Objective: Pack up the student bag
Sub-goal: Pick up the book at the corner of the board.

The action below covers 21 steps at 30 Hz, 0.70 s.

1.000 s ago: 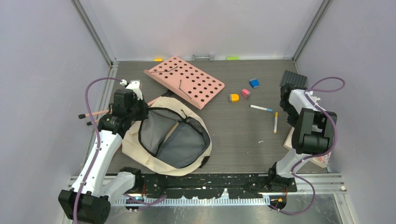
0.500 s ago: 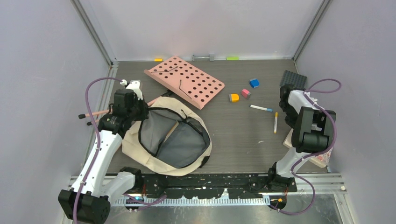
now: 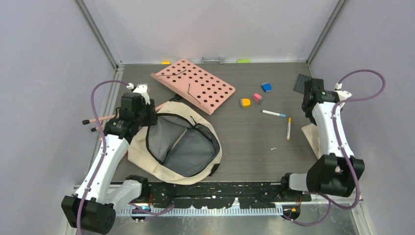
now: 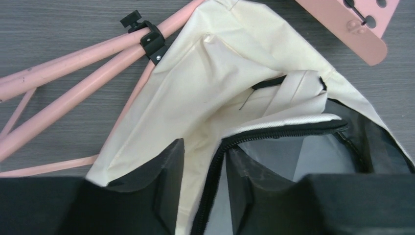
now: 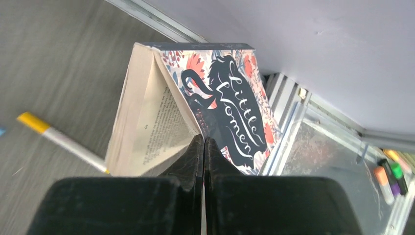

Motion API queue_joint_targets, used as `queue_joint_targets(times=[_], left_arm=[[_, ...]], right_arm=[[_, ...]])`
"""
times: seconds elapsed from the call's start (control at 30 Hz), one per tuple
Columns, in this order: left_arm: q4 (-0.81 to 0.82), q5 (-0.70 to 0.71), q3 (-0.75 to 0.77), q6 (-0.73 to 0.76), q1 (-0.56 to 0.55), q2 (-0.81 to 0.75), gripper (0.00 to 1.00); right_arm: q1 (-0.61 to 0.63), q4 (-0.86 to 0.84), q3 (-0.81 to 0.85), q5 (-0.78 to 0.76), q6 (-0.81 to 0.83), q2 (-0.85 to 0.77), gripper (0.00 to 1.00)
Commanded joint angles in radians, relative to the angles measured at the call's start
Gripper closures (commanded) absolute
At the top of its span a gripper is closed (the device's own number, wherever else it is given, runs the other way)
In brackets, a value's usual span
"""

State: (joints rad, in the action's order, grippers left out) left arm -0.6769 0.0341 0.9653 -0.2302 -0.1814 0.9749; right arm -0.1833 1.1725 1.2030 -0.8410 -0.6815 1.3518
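The student bag [image 3: 147, 157] is a cream backpack lying open at the left, its grey lining showing. My left gripper [image 3: 142, 117] sits at the bag's upper left rim. In the left wrist view [image 4: 203, 147] its jaws straddle the black zipper edge and cream fabric of the bag [image 4: 220, 73]. My right gripper [image 3: 310, 117] is at the right edge of the table. In the right wrist view [image 5: 204, 139] it is shut on the cover of a "Little Women" paperback book [image 5: 235, 112], whose pages [image 3: 310, 138] hang open below.
A pink perforated board [image 3: 193, 85] lies behind the bag, its pink legs [image 4: 73, 73] to the left. Orange [image 3: 245, 102], pink [image 3: 257, 98] and blue [image 3: 266, 87] blocks, a white pen [image 3: 274, 114] and a yellow-capped pen [image 3: 288, 128] lie mid-right. A black pad [image 3: 300, 82] lies at the back right.
My right arm has unfolded and risen, and the book now hangs open from its cover. The left arm and the bag have not moved.
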Motion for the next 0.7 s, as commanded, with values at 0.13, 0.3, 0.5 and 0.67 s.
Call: queue_joint_targets(times=[0.13, 0.3, 0.5, 0.67], left_arm=[[0.000, 0.114, 0.044, 0.014, -0.004, -0.025, 0.22], [0.012, 0.180, 0.060, 0.026, -0.049, -0.056, 0.18], [-0.093, 0.145, 0.151, -0.003, -0.084, -0.113, 0.09], [-0.191, -0.095, 0.219, -0.084, -0.084, -0.138, 0.07]], right_arm=[[0.239, 0.085, 0.217, -0.003, 0.090, -0.142, 0.99], [0.447, 0.089, 0.334, 0.062, 0.101, -0.120, 0.99], [0.675, -0.005, 0.350, 0.128, 0.156, -0.062, 0.99], [0.857, -0.219, 0.239, 0.249, 0.247, -0.053, 0.99]])
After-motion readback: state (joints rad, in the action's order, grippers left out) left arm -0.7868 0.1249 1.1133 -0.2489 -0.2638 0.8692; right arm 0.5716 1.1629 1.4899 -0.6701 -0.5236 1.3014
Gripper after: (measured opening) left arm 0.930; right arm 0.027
